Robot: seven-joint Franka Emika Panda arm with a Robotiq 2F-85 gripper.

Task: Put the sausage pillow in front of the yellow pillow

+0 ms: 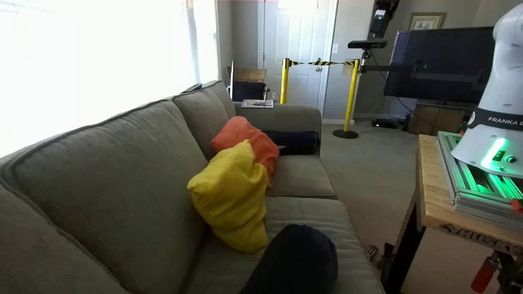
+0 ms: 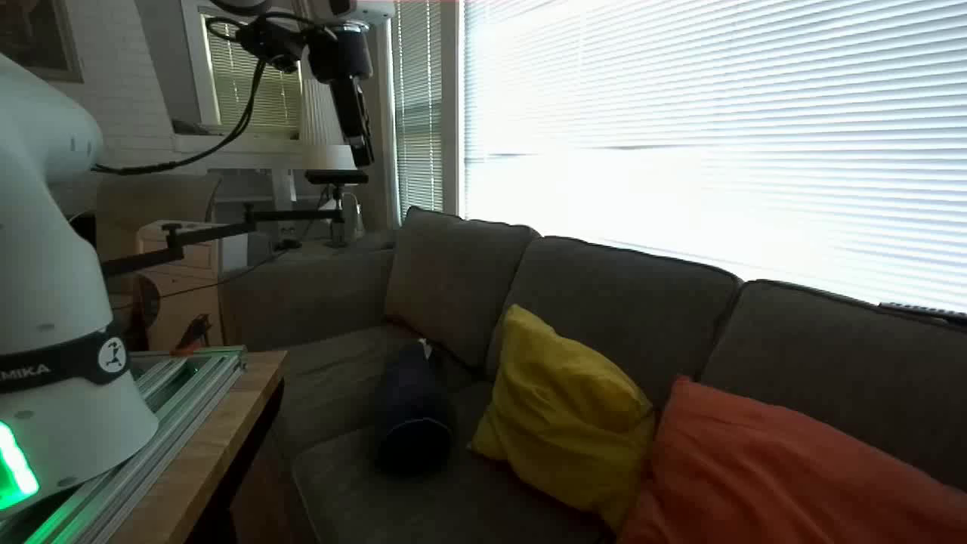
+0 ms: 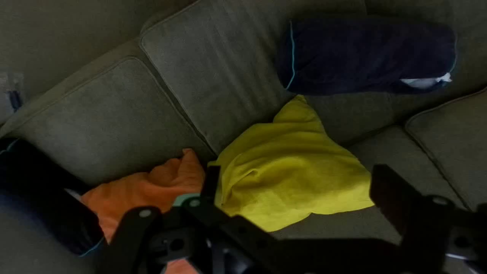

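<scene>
Grasping the sausage pillow (image 3: 365, 57) looks like the step in hand — it lies on the sofa (image 1: 294, 175) near a corner of the yellow pillow (image 2: 566, 415). Best to turn the tool (image 3: 296, 174) until it straddles the sausage pillow's girth at mid-length, then lift level. The arm (image 2: 41, 264) holds the tool high above the sofa, slanting down — jaws spread wide, nothing between them.

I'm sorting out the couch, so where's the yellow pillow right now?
In the wrist view, the yellow pillow is mid-picture on the couch, between the orange pillow at its left and the sausage pillow toward the upper right.
</scene>
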